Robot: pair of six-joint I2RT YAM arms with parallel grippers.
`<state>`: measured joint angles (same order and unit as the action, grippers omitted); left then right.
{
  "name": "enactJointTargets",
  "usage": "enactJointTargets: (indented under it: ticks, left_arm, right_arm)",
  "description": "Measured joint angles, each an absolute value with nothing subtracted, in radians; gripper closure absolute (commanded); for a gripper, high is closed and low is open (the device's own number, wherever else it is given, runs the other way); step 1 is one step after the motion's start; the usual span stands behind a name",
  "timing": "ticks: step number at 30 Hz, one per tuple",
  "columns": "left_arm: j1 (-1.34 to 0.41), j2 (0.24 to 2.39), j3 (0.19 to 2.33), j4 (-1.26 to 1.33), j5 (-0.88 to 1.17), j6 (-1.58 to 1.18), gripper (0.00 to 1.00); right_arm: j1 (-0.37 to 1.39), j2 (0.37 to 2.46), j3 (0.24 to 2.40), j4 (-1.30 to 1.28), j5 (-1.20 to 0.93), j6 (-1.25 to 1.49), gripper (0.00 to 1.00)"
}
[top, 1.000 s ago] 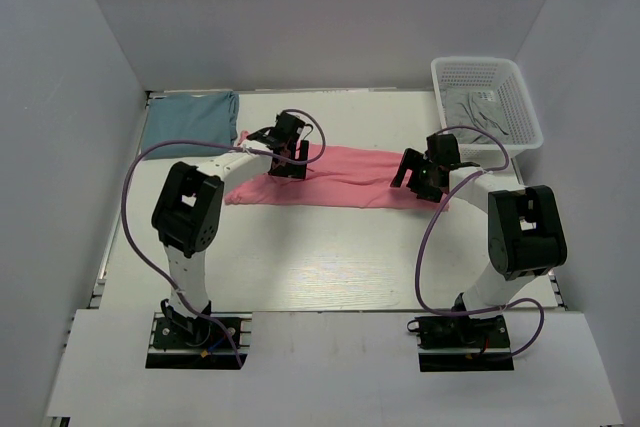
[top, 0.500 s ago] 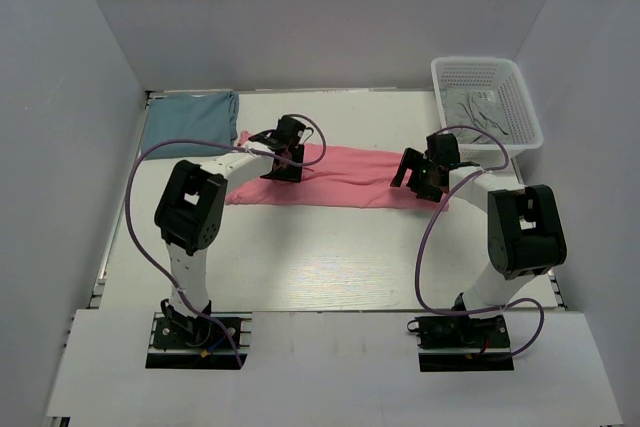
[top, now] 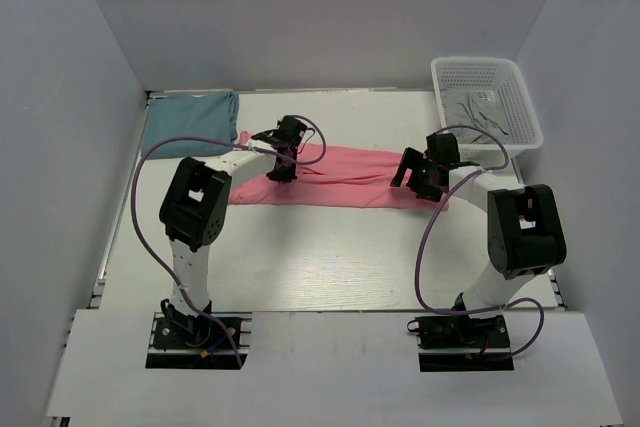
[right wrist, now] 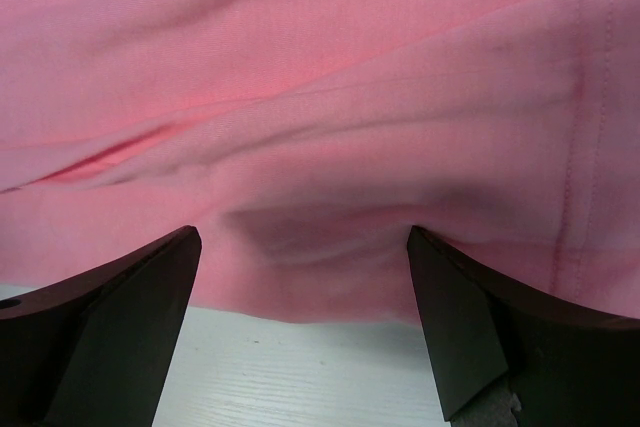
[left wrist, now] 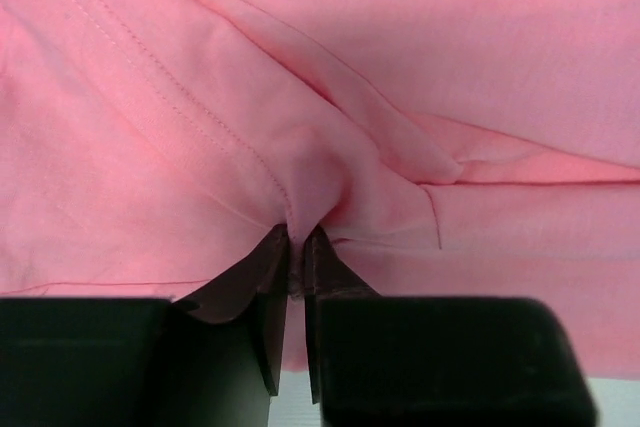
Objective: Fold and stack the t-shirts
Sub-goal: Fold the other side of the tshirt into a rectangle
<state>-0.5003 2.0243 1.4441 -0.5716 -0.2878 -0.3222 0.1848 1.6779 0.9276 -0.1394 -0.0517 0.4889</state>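
**Two robot arms at a pink shirt: one pinching it, one open over its edge**

Seen from above, a pink shirt point(top: 340, 175) lies in a long, rumpled band across the middle of a white table point(top: 330, 267). A teal shirt point(top: 190, 122) sits folded flat in the upper left of the frame, close beside the left arm. In the upper right stands a white basket point(top: 522, 97) with grey cloth point(top: 478, 109) inside.

The left gripper point(top: 283, 161) is down on the left part of the pink shirt. Its wrist camera shows the jaws almost together at the bottom centre of the frame, nipping a small raised peak of pink cloth. Creases run out from the pinch toward the upper left and the right.

The right gripper point(top: 417, 175) sits at the right end of the band. Its own camera shows the jaws spread wide, one dark finger at lower left and one at lower right. The shirt's near edge lies between them, with bare table below. It holds nothing.

The shirt looks thin, light and limp. It will likely sag, trail and bunch wherever it is gripped, and it cannot be pushed into shape. It is not fragile, but a shallow pinch may catch only the top layer. The firmest holds are probably the stitched hems and edges, taken at both ends so the cloth lifts evenly
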Motion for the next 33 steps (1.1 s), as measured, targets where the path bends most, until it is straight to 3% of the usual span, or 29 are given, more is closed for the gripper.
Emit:
enactJointTargets:
  ticks: [20, 25, 33]
  left_arm:
    - [-0.500, 2.117, 1.612, -0.536, -0.385, -0.218, 0.80]
    - [-0.500, 2.181, 1.637, -0.464, -0.376, -0.101, 0.99]
    - [-0.510, 2.244, 1.701, -0.421, -0.342, 0.044, 1.00]
  right_arm:
    - [0.185, 1.689, 0.942, -0.142, -0.048, 0.488, 0.10]
    - [0.185, 1.690, 0.943, -0.143, -0.047, 0.488, 0.10]
    - [0.185, 1.690, 0.944, -0.143, -0.044, 0.488, 0.10]
